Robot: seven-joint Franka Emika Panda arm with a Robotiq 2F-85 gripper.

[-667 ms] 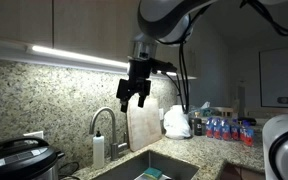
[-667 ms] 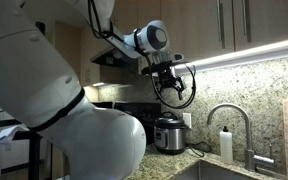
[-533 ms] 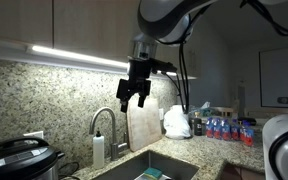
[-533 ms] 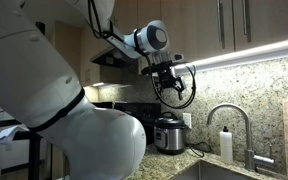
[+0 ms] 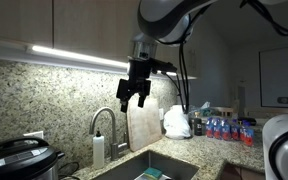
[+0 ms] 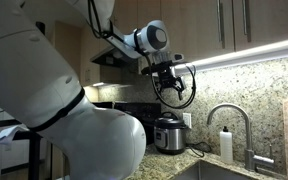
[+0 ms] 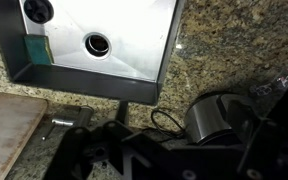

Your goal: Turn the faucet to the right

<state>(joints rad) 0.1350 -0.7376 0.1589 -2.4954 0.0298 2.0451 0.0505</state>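
Panda arm [image 5: 170, 14]: glossy white rounded links, grey in shadow. A bulky white link [image 6: 54, 110] fills the left of the frame in an exterior view, and a white rounded segment [image 5: 284, 145] sits at lower right. Wrist joint [image 6: 149, 38]: white housing with a round dark end cap. Robotiq gripper [image 5: 133, 101] [image 6: 170, 88] is all black and blocky, with two fingers. Thin black cables [image 5: 184, 68] loop beside it. In the wrist view the gripper body [image 7: 134, 155] is matte black and blurred along the bottom edge.
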